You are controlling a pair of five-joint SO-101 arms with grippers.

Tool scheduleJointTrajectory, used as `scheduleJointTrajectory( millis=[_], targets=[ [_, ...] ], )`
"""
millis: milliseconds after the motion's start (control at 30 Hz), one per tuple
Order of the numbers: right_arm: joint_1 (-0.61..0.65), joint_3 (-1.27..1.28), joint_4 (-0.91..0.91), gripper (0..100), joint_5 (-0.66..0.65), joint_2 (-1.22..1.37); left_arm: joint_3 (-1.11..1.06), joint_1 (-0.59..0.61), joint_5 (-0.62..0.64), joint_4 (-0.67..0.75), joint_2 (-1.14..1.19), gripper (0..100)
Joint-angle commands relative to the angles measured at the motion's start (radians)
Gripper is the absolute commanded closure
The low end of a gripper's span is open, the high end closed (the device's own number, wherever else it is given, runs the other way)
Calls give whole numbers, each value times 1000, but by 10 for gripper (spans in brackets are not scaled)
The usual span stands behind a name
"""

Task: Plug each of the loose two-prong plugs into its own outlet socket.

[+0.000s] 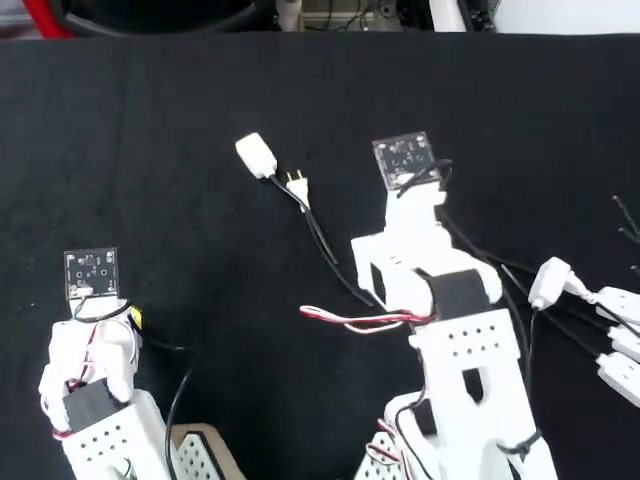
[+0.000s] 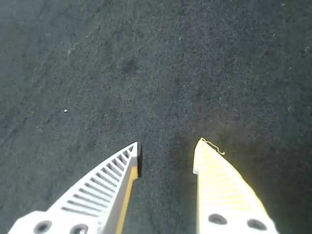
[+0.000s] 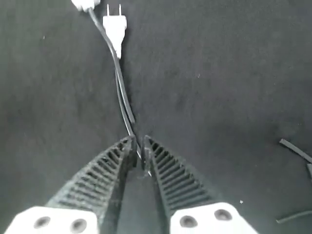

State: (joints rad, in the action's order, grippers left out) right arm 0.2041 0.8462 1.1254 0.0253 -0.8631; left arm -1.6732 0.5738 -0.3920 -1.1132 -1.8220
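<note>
A white two-prong plug [image 1: 296, 183] lies on the black cloth, its prongs pointing past a white outlet socket [image 1: 256, 155] just beyond it. Its black cord [image 1: 325, 245] runs back under the right arm [image 1: 420, 250]. In the right wrist view, my right gripper [image 3: 139, 142] is shut above that cord [image 3: 124, 100], well behind the plug [image 3: 115, 27]; a corner of the socket [image 3: 83, 5] shows past it. My left gripper [image 2: 165, 148] stands open over bare cloth at the near left, with nothing between its fingers.
More white plugs and sockets [image 1: 552, 280] with black cords lie bunched at the right edge [image 1: 620, 340]. A red-and-white wire [image 1: 350, 320] trails from the right arm. The left arm [image 1: 95, 370] sits at the front left.
</note>
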Motion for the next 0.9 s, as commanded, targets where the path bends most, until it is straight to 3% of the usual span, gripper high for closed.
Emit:
scheduleJointTrajectory(
  millis=[0, 100, 200, 433, 567, 733, 867],
  targets=[
    [6, 36, -94, 983, 34, 4, 91, 12, 14, -6, -3, 808],
    [-3, 110, -201, 984, 41, 18, 202, 2, 55, -11, 3, 799],
    [-18, 110, -233, 985, 66, 82, 363, -97, 63, -71, 77, 768],
    [-28, 1, -239, 983, 69, 292, 668, -274, 192, -35, 681, 772],
    [-55, -50, -241, 983, 68, 361, 759, -401, 327, 115, 974, 768],
    [-135, -64, -288, 983, 74, 409, 866, -390, 517, 433, 1258, 767],
    [-155, -67, -290, 983, 74, 444, 1058, -493, 669, 463, 1499, 767]
  ],
)
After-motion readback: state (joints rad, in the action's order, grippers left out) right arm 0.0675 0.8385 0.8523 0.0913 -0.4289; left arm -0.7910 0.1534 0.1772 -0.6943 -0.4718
